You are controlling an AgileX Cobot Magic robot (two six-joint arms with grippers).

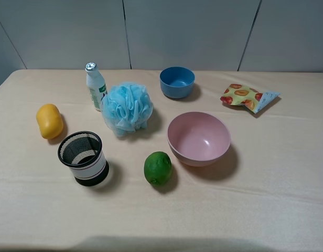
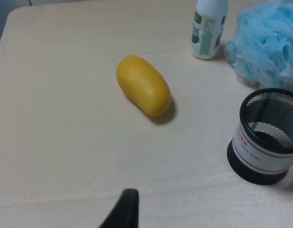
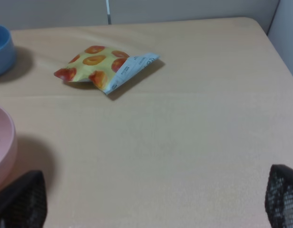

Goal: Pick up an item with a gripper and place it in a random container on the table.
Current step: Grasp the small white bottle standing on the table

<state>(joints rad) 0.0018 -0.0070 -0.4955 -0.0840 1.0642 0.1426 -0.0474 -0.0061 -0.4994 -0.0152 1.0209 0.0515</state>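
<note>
Beige, faintly wood-grained table top (image 1: 287,173) below grey panelled wall (image 1: 193,31), right gripper (image 3: 153,197) spread wide above it, left gripper (image 2: 125,209) showing one tip, spacing untellable.

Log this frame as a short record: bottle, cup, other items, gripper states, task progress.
bottle: upright, beside loofah
cup: upright, empty, nearer the camera than the bottle
bowls: blue bowl, pink bowl, both empty
other: yellow fruit, lime, snack packet
left gripper: one finger shows, state unclear
right gripper: open, holding nothing, over table
progress: bottle not yet picked up
</note>
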